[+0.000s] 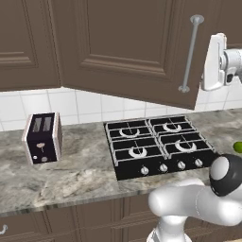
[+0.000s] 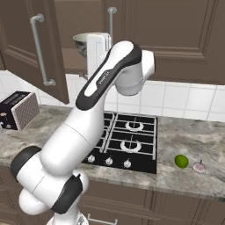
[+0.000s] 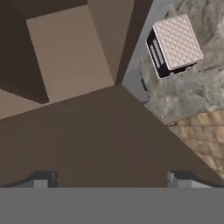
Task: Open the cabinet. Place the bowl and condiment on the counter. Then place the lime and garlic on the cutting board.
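With the dark brown panelled wall cabinet [image 2: 26, 48] swung open, I should bring my empty, wide-open gripper [image 3: 111, 178] level with the mottled grey-green ceramic bowl [image 2: 81, 43] on that cabinet's shelf, straddling its rim before closing.

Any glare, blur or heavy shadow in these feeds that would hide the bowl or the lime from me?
Left base view: even light, no glare; lime cut by the right edge. Right base view: slightly soft; bowl sits in the shaded cabinet interior, half hidden behind the hand. Hand view: dark, flat brown door surface, fingertips wide apart, toaster sharp enough.
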You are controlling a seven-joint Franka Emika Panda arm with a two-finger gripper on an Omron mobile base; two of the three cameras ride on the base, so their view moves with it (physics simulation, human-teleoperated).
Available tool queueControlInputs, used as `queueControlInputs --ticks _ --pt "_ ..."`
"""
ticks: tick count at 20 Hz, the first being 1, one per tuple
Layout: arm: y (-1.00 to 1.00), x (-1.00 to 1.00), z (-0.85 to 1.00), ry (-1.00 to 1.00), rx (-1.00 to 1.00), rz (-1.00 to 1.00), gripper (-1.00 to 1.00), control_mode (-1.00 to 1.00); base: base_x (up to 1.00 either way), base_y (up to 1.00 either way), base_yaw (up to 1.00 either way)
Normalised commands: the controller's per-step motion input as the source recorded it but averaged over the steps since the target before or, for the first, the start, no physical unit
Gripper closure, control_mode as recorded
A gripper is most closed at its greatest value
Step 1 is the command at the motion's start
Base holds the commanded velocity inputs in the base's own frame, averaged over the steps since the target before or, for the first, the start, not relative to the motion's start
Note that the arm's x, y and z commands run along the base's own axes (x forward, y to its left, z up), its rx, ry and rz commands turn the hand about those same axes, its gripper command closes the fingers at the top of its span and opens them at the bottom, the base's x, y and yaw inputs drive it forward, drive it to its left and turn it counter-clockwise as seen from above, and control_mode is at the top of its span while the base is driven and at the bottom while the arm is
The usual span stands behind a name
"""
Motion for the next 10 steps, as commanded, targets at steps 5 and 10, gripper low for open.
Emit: queueControlInputs --ticks 5,10 --pt "0.22 0.2 -0.04 0.24 0.21 0.11 -1.0 -1.0 0.0 0.0 0.0" --pt "0.29 -0.3 0.0 0.23 0.17 0.08 -1.0 -1.0 0.0 0.0 0.0"
